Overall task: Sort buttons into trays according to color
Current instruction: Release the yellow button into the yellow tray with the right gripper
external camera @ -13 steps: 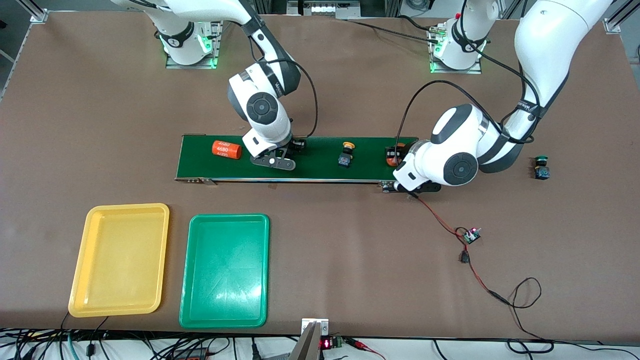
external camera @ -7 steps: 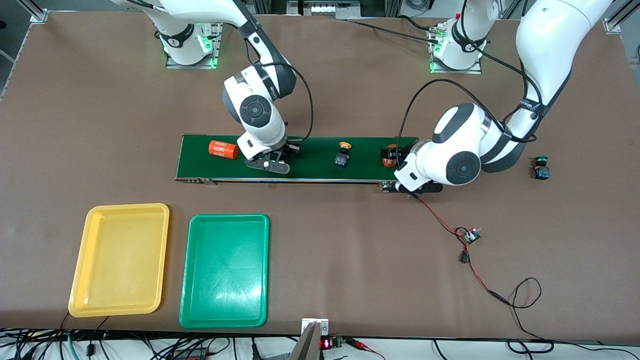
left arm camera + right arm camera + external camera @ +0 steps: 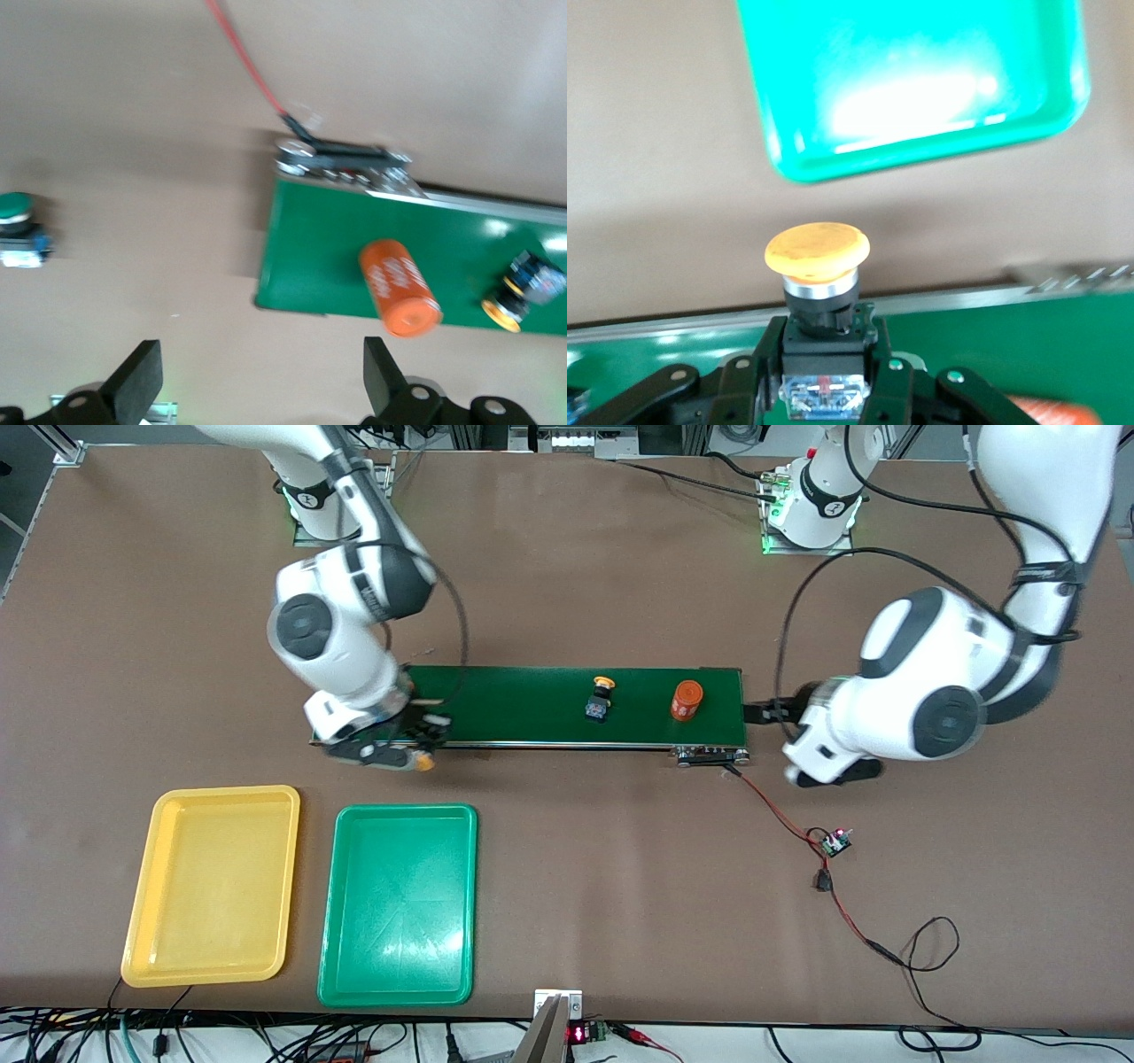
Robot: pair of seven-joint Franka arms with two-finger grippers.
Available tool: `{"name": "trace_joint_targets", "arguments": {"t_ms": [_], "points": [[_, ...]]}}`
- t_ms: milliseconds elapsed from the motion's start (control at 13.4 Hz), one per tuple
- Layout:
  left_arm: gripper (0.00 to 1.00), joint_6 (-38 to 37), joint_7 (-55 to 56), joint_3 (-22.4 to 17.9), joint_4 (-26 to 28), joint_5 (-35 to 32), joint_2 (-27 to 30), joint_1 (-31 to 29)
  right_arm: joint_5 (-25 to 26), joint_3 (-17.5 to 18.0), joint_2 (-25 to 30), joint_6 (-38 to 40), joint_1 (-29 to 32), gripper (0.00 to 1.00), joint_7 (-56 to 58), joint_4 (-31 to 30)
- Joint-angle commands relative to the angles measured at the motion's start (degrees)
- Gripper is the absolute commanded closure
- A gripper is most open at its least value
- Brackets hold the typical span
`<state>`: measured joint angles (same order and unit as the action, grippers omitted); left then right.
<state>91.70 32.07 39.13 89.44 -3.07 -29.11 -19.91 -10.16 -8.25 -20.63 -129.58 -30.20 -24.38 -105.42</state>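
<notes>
My right gripper (image 3: 390,749) is shut on a yellow-capped button (image 3: 819,292) and hangs over the belt's edge that faces the trays; the cap (image 3: 425,763) sticks out toward the green tray (image 3: 399,903). The yellow tray (image 3: 213,886) lies beside it at the right arm's end. A second yellow-capped button (image 3: 601,698) lies on the conveyor belt (image 3: 532,707). My left gripper (image 3: 831,772) is open and empty over bare table just off the belt's end. The left wrist view shows a green-capped button (image 3: 19,228) on the table, apart from the open fingers (image 3: 142,381).
An orange cylinder (image 3: 687,700) stands on the belt near the left arm's end. A red and black wire (image 3: 780,815) runs from the belt's end to a small circuit board (image 3: 834,841). Cables hang along the table edge nearest the camera.
The right gripper shut on the yellow-capped button on the belt and carried it toward the trays. The left gripper opened, left the orange cylinder on the belt and drew back off its end.
</notes>
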Motion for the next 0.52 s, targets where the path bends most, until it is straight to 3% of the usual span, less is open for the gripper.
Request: {"name": "trace_joint_targets", "arguments": {"t_ms": [0, 224, 447], "points": [[0.00, -2.5, -3.4, -6.2, 0.0, 0.3, 0.8, 0.2, 2.1, 0.4, -0.4, -0.3, 7.1, 1.00, 13.3, -0.8], [0.00, -4.2, -18.8, -12.9, 2.7, -1.7, 0.8, -0.2, 1.7, 0.4, -3.8, -2.7, 16.3, 1.00, 37.0, -0.8], [0.00, -3.4, -21.3, -16.7, 9.1, -1.8, 1.0, -0.6, 1.7, 0.4, -4.9, -2.6, 21.5, 1.00, 51.6, -0.8]]}}
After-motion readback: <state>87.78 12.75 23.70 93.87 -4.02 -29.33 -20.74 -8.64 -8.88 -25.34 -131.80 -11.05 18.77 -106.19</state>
